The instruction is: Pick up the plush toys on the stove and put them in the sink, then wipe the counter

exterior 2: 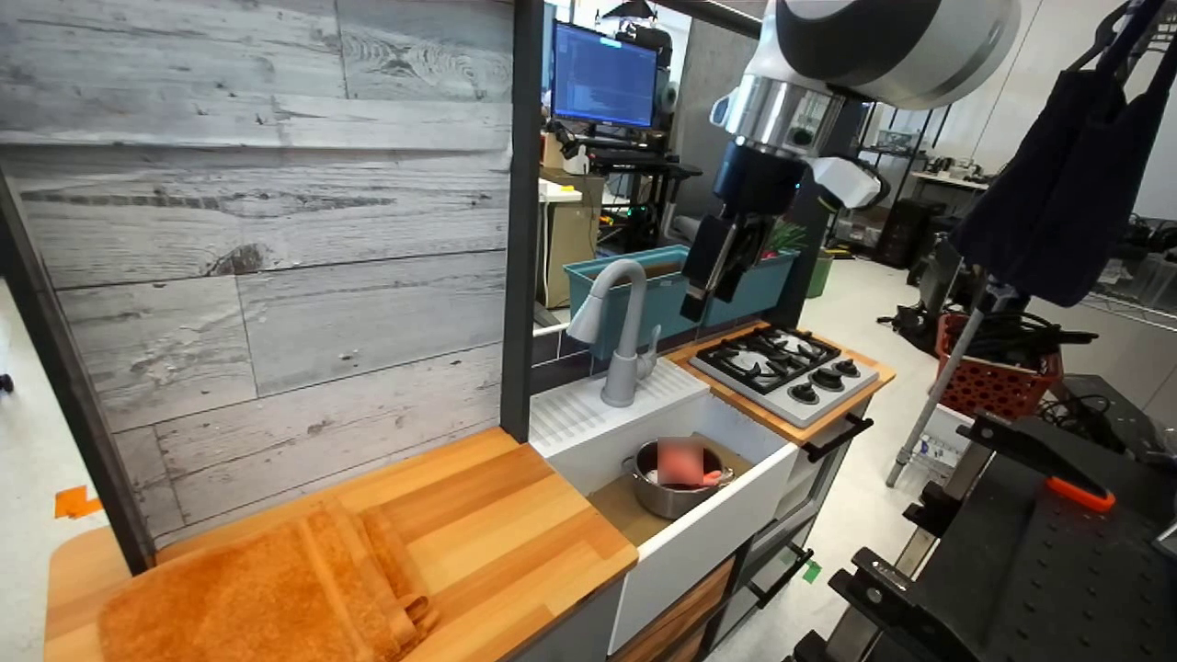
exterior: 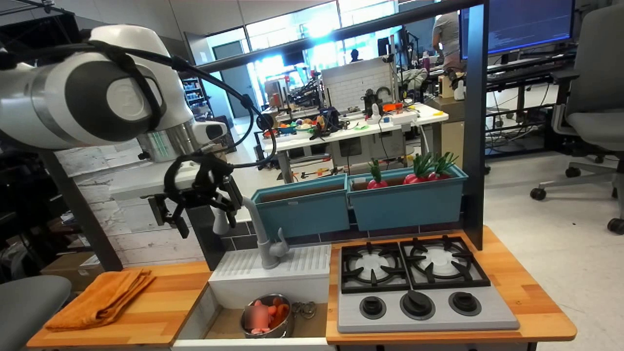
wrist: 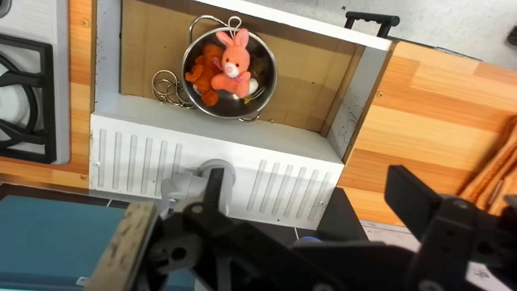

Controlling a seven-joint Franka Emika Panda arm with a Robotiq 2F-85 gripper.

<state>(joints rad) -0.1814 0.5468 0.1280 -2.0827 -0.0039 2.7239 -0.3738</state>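
The gripper [wrist: 310,190] hangs with its fingers [wrist: 410,198] spread wide, nothing between them. The toys [wrist: 226,83] lie well below and ahead of it, heaped in the bowl [wrist: 224,108] in the sink [wrist: 311,81], roughly in line with the finger nearer the stove [wrist: 62,121]. The bunny [wrist: 236,60] is uppermost, face up, overlapping the orange toy [wrist: 207,76]; what sits under them is too dark to tell.

Both should be light, soft and hard to damage. If the bunny needs shifting, its trunk just below the head looks the best hold; the thin ears would likely bend or slip out.

With the toys in the sink, wiping looks like the step to come. The cloth [exterior: 100,302] lies below the gripper and off to its side, away from the stove, on the counter [wrist: 436,129]. It should be light and limp, apt to sag or unfold, so a firm pinch on the thick folded edge nearest the gripper seems surest; the flat middle offers little to bite.
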